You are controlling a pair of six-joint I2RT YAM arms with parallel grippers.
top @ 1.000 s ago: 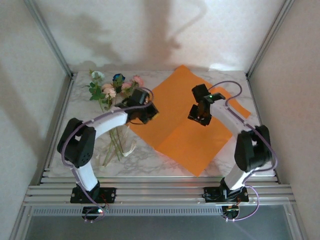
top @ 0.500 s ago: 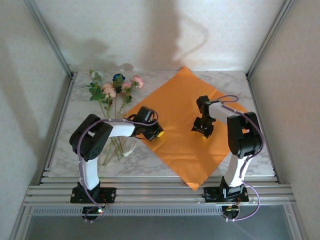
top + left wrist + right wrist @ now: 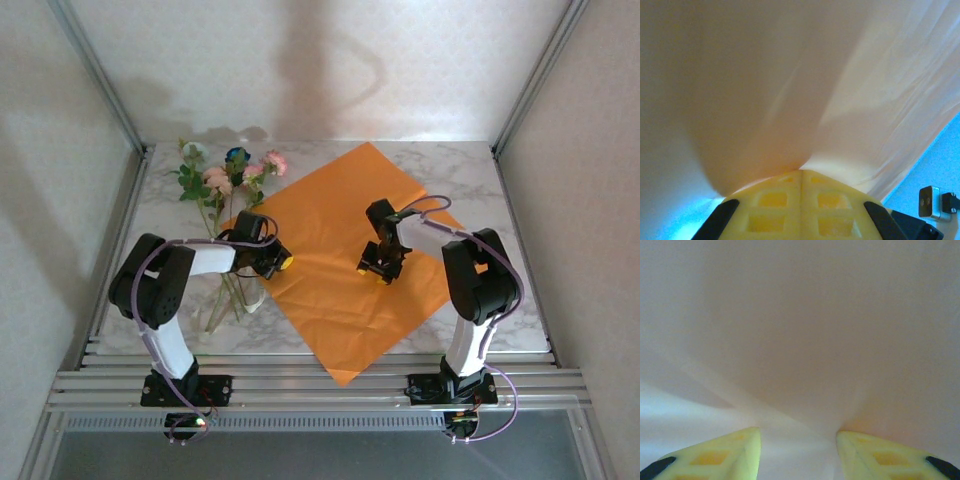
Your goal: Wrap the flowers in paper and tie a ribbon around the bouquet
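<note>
Top external: paper apparently nearer than before

Smooth, glossy orange paper on a polished marble-look table

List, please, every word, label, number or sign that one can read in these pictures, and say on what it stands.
No text can be read anywhere.
The orange paper is plain, without print.
The marble table bears only grey veins.
The small grey part at the lower right of the left wrist view is too blurred to show any marking.
</note>
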